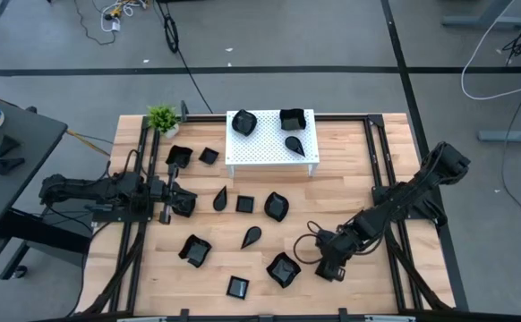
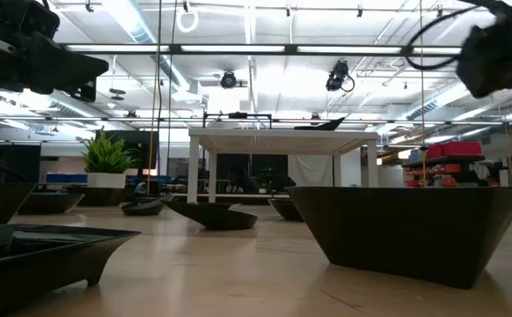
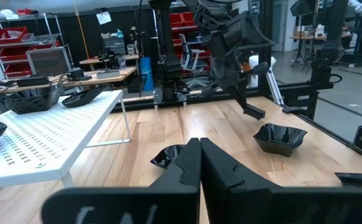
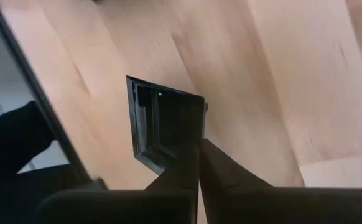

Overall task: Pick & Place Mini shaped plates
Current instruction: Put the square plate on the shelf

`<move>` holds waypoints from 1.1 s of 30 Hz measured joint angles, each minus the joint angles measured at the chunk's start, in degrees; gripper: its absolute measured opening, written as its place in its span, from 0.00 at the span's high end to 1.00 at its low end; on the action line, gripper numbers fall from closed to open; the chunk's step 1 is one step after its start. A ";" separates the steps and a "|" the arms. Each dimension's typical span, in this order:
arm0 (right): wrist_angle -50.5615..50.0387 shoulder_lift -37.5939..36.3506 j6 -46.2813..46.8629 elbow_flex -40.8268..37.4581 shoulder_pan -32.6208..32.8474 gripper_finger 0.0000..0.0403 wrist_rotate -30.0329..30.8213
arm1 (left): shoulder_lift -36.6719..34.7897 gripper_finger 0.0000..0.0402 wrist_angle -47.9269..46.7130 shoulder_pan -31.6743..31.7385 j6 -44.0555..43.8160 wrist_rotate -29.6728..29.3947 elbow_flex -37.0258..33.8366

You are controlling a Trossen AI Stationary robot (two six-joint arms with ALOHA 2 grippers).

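Many glossy black mini shaped plates point(image 1: 277, 207) (square, leaf, wavy-edged), right fingers point(image 4: 199, 163) pinching a square plate's rim, left fingers point(image 3: 199, 168) closed empty.

I work in a robotics lab: red parts bins point(image 3: 11, 38) on shelving at ten o'clock, workbenches point(image 3: 109, 62), loose floor cables point(image 1: 498, 54), and industrial ceiling lights point(image 2: 142, 22) overhead.

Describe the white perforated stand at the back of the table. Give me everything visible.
The white stand is a low rectangular platform. Its flat top is pierced by rows of small holes and sits on thin white legs; it looks like painted metal or plastic. It stands upright at the far middle of the wooden table. Three glossy black dishes rest on it: a wavy-edged one, a square one and a teardrop one. Nothing else touches it.
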 joint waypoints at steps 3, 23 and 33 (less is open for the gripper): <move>-0.02 0.00 -0.38 1.83 -1.65 0.98 0.02 | 0.00 0.99 0.00 -0.02 0.00 0.00 -0.01; 0.34 -0.09 3.08 15.91 -21.40 0.99 0.15 | 0.00 0.99 0.00 -0.01 0.00 0.00 -0.01; 1.09 -0.07 3.67 19.50 -30.30 0.99 -0.01 | 0.01 0.99 0.00 -0.01 0.00 0.00 0.00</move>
